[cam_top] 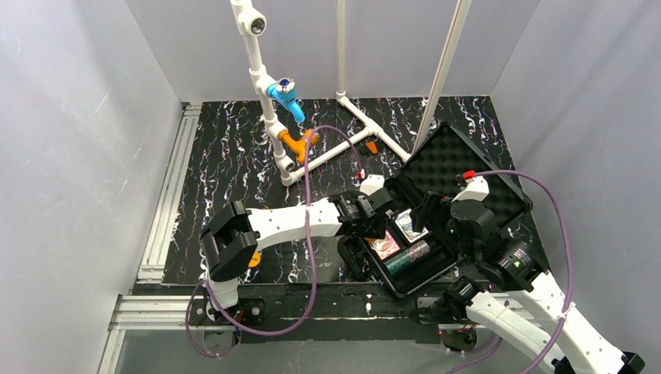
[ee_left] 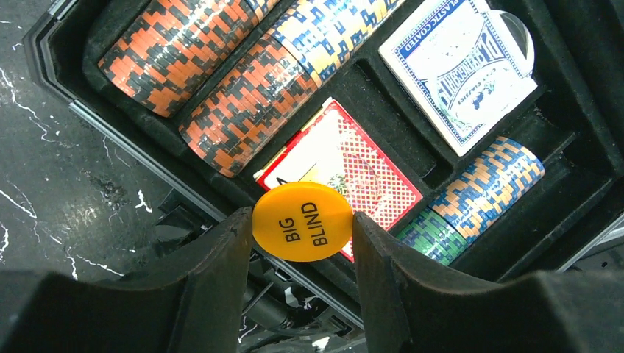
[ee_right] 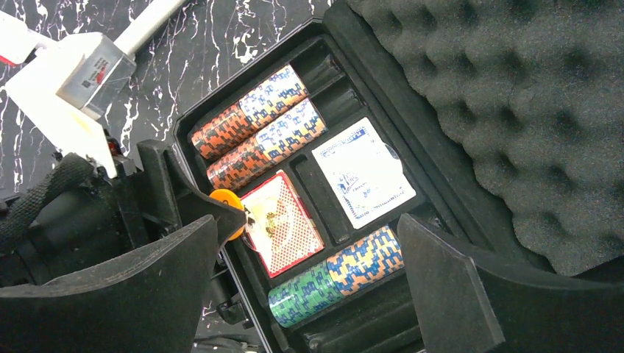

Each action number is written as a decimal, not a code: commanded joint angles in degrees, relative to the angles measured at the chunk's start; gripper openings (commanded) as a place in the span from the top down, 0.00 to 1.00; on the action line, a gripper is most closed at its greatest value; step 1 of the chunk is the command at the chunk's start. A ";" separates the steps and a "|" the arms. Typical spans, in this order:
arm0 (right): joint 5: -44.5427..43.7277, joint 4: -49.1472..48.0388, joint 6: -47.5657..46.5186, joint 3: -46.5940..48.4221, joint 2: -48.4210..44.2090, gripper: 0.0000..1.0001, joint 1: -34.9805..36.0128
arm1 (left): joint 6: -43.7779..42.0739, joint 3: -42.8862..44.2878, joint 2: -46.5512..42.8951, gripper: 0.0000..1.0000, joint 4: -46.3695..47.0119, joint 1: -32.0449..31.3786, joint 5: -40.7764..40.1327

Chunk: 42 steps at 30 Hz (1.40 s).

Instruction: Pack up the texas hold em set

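One orange disc (ee_left: 302, 222) is pinched by the left gripper (ee_left: 302, 224) above the red deck (ee_left: 368, 173) in the black case (ee_right: 515, 110); the right gripper (ee_right: 316, 232) is spread wide nearby, with a white pipe frame (cam_top: 257, 58) behind.

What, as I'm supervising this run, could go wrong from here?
The left claw pinches the round orange plastic BIG BLIND disc by its edges near the rim of the black hard plastic case; it might slip and fall outside. Released here, it may land on the red card deck. The open right claw hovers close, so the arms could collide.
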<state>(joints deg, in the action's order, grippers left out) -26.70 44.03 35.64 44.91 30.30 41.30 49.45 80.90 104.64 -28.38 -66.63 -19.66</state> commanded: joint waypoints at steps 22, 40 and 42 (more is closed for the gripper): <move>-1.08 -0.34 -0.21 2.11 -0.32 0.00 0.10 | -3.17 5.28 6.19 0.56 0.46 -0.77 5.22; -3.79 -2.12 -2.88 6.44 1.91 0.00 0.10 | -6.77 6.65 -3.92 0.12 -6.37 -2.66 -0.52; -3.61 -2.93 -3.42 7.44 2.93 0.00 0.10 | -6.95 6.03 -7.10 0.11 -8.95 -2.79 -2.09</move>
<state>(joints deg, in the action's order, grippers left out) -28.51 43.94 34.24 48.38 31.38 41.30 44.34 85.14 107.55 -31.22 -68.71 -16.99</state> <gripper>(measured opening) 0.997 0.880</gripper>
